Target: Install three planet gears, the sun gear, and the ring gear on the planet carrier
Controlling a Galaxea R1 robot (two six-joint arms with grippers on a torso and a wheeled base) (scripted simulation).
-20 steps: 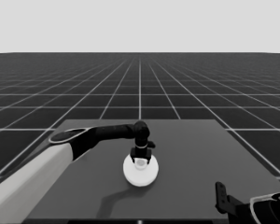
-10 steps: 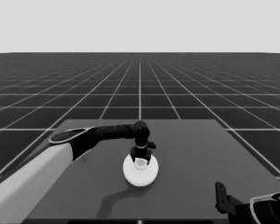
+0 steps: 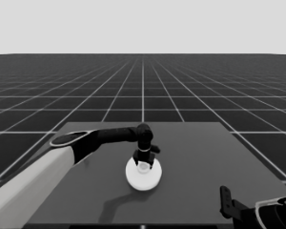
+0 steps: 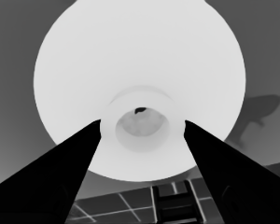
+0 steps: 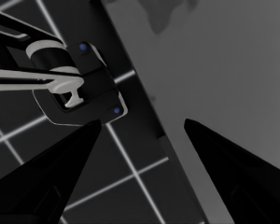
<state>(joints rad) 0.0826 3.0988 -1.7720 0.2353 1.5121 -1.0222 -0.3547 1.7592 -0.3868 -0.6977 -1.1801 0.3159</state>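
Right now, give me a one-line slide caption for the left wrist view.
Left gripper open, fingers straddling the raised centre hub of the larger round part.

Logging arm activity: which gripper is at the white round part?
The left gripper, down over the raised centre of the white round part. The right gripper waits at the near right corner of the table.

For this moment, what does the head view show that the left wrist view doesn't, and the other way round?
Only the head view shows the whole table, the left arm reaching in, and the right gripper parked at the near right corner. Only the left wrist view shows up close the raised collar around the centre hole of the larger round part and the left fingers spread either side of that collar. Both show the left gripper directly over this part.
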